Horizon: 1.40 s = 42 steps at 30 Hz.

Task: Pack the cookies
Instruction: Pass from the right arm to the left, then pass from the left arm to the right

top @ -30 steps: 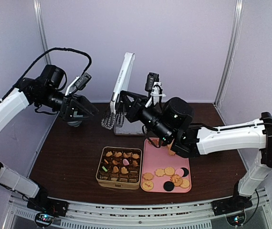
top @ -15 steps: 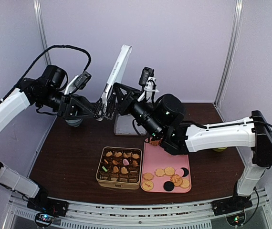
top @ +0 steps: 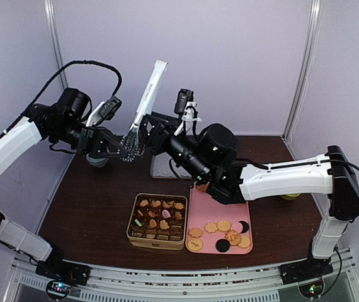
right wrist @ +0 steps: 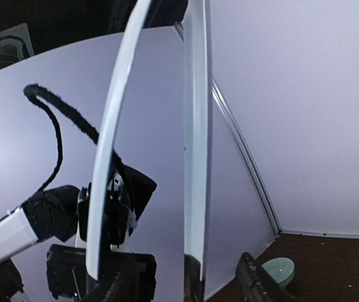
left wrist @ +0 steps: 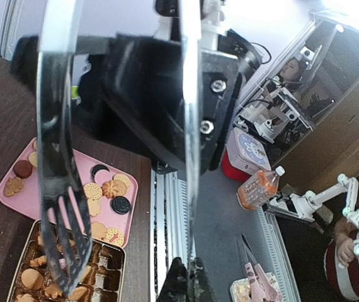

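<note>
Raised and reaching toward each other over the table (top: pixel 91 207), with left gripper (top: pixel 124 147) clamped on the toothed end of the tongs (top: pixel 149 88), right gripper (top: pixel 147 129) part-open around their handle.

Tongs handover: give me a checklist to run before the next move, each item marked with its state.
1. Left gripper shut on the tongs near the slotted end: ok.
2. Right gripper fully clear of the tongs: cannot tell.
3. Tongs held up off the table: ok.
4. Tin open, compartments reachable from above: ok.
5. Cookies waiting on the pink tray: ok.
</note>
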Available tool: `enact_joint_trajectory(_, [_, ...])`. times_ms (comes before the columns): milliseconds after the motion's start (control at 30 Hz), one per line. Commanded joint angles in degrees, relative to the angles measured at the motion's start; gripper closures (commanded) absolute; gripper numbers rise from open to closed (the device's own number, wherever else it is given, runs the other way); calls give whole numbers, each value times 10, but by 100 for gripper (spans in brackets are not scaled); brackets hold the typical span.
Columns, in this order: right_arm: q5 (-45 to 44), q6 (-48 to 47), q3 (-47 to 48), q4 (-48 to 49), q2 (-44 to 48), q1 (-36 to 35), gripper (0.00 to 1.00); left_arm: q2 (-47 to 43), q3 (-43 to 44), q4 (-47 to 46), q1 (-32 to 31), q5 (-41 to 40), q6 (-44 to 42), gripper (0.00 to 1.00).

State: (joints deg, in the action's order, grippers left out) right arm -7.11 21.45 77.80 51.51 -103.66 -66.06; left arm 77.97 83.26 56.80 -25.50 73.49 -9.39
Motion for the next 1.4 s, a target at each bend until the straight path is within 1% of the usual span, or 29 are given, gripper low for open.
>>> enact_joint_trajectory(0, [108,36,-58,-35,69,33,28,13,7,69,-1,-23,-92,100])
enact_joint_trajectory(33, [136,45,-76,-46,86,45,13,18,10,91,0,-30,-114,100])
enact_joint_trajectory(67, [166,50,-91,-61,102,57,2,22,13,109,0,-38,-135,100])
enact_joint_trajectory(133, [201,43,-103,-123,135,73,0,33,18,143,-1,-52,-178,100])
enact_joint_trajectory(200, [217,14,-94,-199,165,77,0,39,25,170,-2,-65,-214,100])
enact_joint_trajectory(267, [226,-10,-96,-245,197,79,0,41,31,186,-5,-87,-239,100])
enact_joint_trajectory(300, [217,-1,-111,-243,213,80,0,41,32,188,-6,-97,-244,100])
enact_joint_trajectory(367, [235,34,-172,-153,244,92,0,39,31,188,-9,-116,-252,100])
enact_joint_trajectory(400, [251,48,-186,-125,250,98,0,39,31,188,-10,-125,-255,100])
enact_joint_trajectory(433, [276,54,-169,-154,247,105,0,38,31,188,-12,-134,-258,100])
enact_joint_trajectory(467, [306,43,-136,-211,237,110,0,39,31,190,-14,-142,-263,100])
enact_joint_trajectory(500, [323,18,-99,-277,225,110,0,39,31,193,-15,-148,-269,100])
enact_joint_trajectory(533, [335,-6,-75,-310,217,109,0,39,31,193,-18,-155,-272,100])
enact_joint_trajectory(700, [357,-28,-43,-367,194,110,1,40,37,213,-21,-166,-299,100])
enact_joint_trajectory(867, [378,-12,-60,-376,191,119,8,31,22,219,-21,-165,-312,100])
enact_joint_trajectory(1000, [416,19,-64,-364,176,118,12,29,19,233,-21,-160,-331,100])
enact_joint_trajectory(1100, [442,49,-69,-337,164,119,16,30,28,260,-21,-139,-356,100])
enact_joint_trajectory(1200, [446,56,-63,-325,156,119,19,32,31,271,-23,-120,-365,100])
enact_joint_trajectory(1300, [449,75,-57,-281,142,117,22,35,32,271,-30,-122,-364,100])
enact_joint_trajectory(1367, [450,77,-43,-271,131,113,25,35,33,271,-31,-124,-362,100])
